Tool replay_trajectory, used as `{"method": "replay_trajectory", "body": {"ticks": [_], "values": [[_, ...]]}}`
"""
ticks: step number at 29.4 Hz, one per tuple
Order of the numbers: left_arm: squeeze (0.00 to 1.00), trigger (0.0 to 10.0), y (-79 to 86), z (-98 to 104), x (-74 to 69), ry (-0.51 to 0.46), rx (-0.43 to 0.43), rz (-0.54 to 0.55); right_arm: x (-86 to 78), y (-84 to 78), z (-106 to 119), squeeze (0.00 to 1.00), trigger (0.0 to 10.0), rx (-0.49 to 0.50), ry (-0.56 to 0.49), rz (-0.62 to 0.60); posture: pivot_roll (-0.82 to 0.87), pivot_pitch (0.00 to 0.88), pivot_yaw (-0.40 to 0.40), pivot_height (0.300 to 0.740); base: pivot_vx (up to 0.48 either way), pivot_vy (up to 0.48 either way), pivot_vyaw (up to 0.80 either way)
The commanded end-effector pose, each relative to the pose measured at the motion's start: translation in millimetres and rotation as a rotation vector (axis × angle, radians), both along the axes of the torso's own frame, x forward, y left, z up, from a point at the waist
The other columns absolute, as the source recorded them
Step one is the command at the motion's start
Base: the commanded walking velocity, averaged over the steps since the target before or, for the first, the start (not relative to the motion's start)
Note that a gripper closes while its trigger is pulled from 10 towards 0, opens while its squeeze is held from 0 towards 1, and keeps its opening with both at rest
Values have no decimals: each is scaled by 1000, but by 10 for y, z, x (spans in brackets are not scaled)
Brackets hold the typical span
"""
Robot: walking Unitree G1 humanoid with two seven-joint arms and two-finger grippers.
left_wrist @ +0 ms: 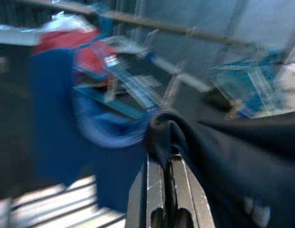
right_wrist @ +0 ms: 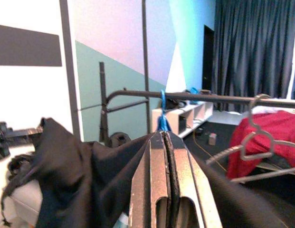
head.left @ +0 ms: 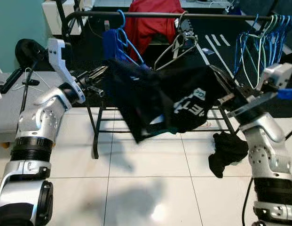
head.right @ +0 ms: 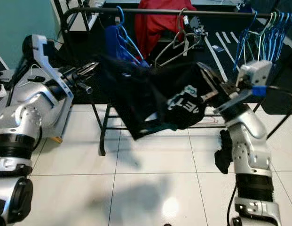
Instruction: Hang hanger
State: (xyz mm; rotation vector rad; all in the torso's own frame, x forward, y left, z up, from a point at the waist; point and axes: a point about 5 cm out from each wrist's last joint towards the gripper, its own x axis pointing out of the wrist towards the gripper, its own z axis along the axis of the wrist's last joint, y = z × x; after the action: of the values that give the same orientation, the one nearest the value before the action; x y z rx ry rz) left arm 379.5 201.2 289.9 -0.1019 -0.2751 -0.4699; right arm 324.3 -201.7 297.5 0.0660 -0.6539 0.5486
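Grippers both pinch black shirt (head.left: 160, 101): left gripper (head.left: 99, 74) and right gripper (head.left: 224, 96) clamp opposite edges, stretched below rack rail (head.left: 207, 16). Blue hanger (head.left: 123, 40) hangs on rail behind. Risk: cloth sags, slips from thin pinch, snags neighbouring hangers.

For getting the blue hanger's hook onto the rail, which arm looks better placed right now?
Left, probably. The left gripper pinches the black garment right beside the blue hanger, just below the rail. The right gripper, jaws shut on the garment's far end, sits farther from that hook.
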Motion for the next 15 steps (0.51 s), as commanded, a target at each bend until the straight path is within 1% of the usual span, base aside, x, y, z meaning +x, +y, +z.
{"method": "replay_trajectory", "body": {"ticks": [1, 2, 3, 4, 5, 7, 9, 11, 13, 15], "values": [[0, 7804, 66, -219, 36, 82, 9, 97, -8, 15, 50, 0, 0, 25, -10, -8, -48, 221, -10, 740, 0, 0, 0], [0, 10000, 237, -565, 38, 224, 27, 284, 17, 40, 70, 0, 0, 50, 8, -27, -47, 222, -11, 740, 0, 0, 0], [0, 10000, 283, -661, 28, 263, 34, 331, 23, 43, 73, 0, 0, 52, 13, -34, -47, 222, -11, 740, 0, 0, 0], [0, 10000, 283, -661, 28, 263, 34, 331, 23, 43, 73, 0, 0, 52, 13, -34, -47, 222, -11, 740, 0, 0, 0], [0, 10000, 325, -772, 2, 300, 54, 365, 35, 33, 84, 0, 0, 56, 18, -51, -49, 223, -13, 740, 0, 0, 0], [0, 10000, 325, -772, 2, 300, 54, 365, 35, 33, 84, 0, 0, 56, 18, -51, -49, 223, -13, 740, 0, 0, 0], [0, 10000, 372, -981, -68, 346, 88, 414, 63, -28, 135, 0, 0, 75, 33, -93, -52, 226, -15, 740, 0, 0, 0], [0, 10000, 372, -981, -68, 346, 88, 414, 63, -28, 135, 0, 0, 75, 33, -93, -52, 226, -15, 740, 0, 0, 0], [0, 10000, 405, -1126, -123, 375, 86, 465, 72, -47, 174, 0, 0, 73, 45, -92, -56, 228, -20, 740, 0, 0, 0], [0, 10000, 389, -1133, -132, 364, 84, 471, 67, -35, 180, 0, 0, 67, 50, -82, -55, 228, -23, 740, 0, 0, 0]]}}
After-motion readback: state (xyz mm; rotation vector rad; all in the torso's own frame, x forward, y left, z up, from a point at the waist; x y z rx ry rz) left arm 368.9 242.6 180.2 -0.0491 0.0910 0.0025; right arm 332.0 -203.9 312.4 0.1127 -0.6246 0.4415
